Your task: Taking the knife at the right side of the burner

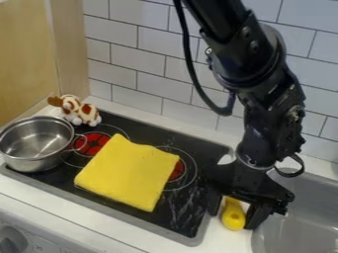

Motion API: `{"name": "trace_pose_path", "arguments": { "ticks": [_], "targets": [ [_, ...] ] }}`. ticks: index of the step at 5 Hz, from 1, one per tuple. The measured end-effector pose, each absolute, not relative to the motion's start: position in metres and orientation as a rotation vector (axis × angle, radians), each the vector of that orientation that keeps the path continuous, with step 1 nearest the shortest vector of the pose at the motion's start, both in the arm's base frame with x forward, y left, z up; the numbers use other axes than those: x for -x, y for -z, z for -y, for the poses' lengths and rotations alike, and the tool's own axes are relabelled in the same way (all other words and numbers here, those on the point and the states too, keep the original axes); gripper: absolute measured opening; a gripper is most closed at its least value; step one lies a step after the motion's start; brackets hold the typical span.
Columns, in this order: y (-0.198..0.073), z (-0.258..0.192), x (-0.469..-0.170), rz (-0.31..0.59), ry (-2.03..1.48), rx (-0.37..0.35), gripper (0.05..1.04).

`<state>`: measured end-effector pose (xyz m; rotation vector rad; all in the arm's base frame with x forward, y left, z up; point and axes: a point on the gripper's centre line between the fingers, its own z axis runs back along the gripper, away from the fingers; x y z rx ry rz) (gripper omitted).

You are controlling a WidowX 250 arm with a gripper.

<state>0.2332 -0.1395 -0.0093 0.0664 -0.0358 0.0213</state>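
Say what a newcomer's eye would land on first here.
Probably the bright yellow cloth lying across the middle of the black stovetop, partly over the red burners. Next, the bulky black arm at the right, its gripper around a smaller yellow item between stovetop and sink.

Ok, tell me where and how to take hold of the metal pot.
Probably best at the near rim of the pot, from above: it stands upright and open, so its thin wall could be pinched inside and out. The plush toy crowds its far side.
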Motion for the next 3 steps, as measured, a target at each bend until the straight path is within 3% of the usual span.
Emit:
{"name": "trace_pose_path", "arguments": {
  "ticks": [1, 3],
  "targets": [
    [-0.005, 0.143, -0.232, 0.056, -0.03, -0.027, 0.993],
    [-0.052, 0.137, -0.225, 0.135, 0.001, 0.064, 0.998]
  ]
}}
